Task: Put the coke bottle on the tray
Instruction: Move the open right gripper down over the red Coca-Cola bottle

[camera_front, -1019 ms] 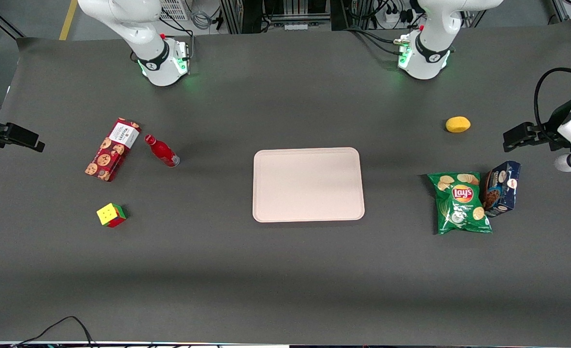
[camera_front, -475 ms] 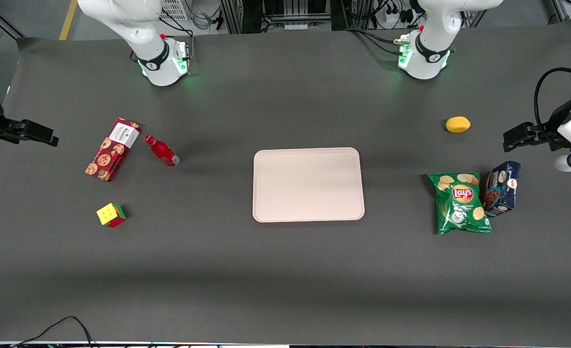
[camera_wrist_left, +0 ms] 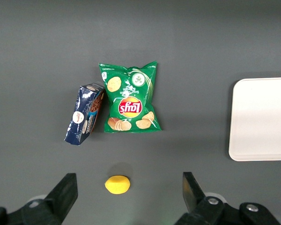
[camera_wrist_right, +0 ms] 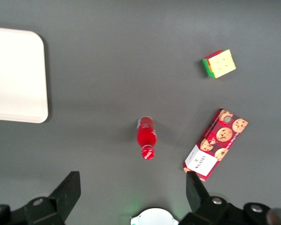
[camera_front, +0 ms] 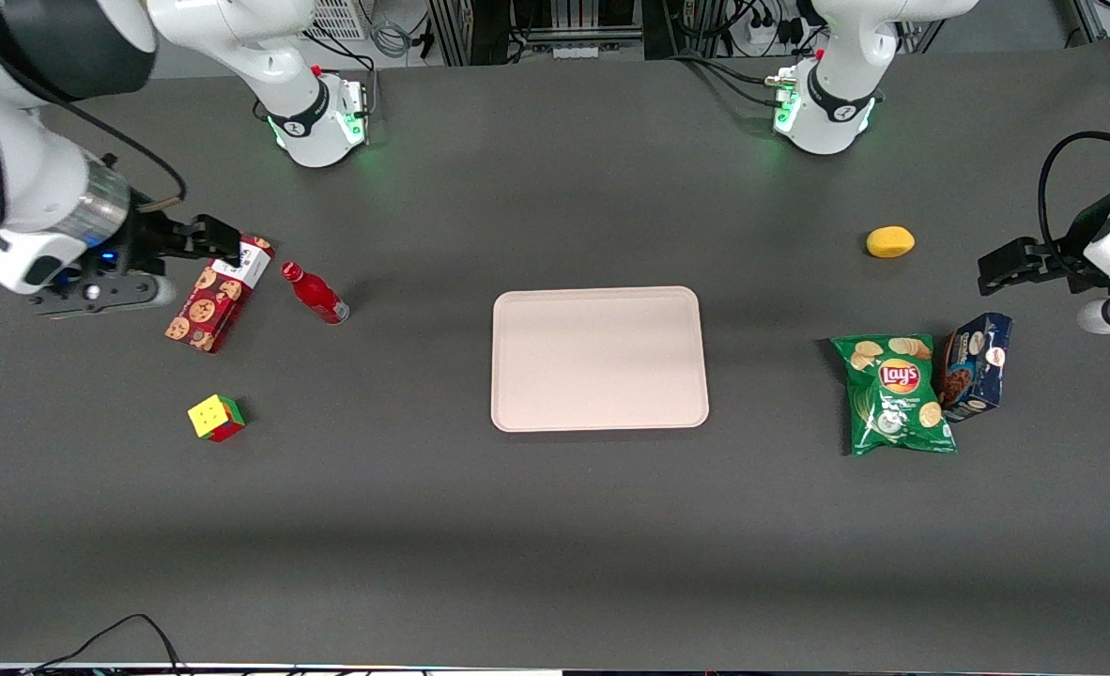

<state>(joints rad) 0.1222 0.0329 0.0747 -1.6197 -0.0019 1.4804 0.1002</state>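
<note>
The black two-finger gripper [camera_front: 222, 246], wide open and holding nothing, hangs above the red cookie box [camera_front: 218, 290] beside the lying small red coke bottle [camera_front: 316, 294], which it must grab next for the big pale pink tray [camera_front: 599, 359].

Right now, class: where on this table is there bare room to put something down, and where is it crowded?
The tray holds nothing. Bare cloth lies between the coke bottle and the tray, and between the tray and the chip bag. It is crowded around the bottle, beside the cookie box, where the open gripper hangs.
</note>
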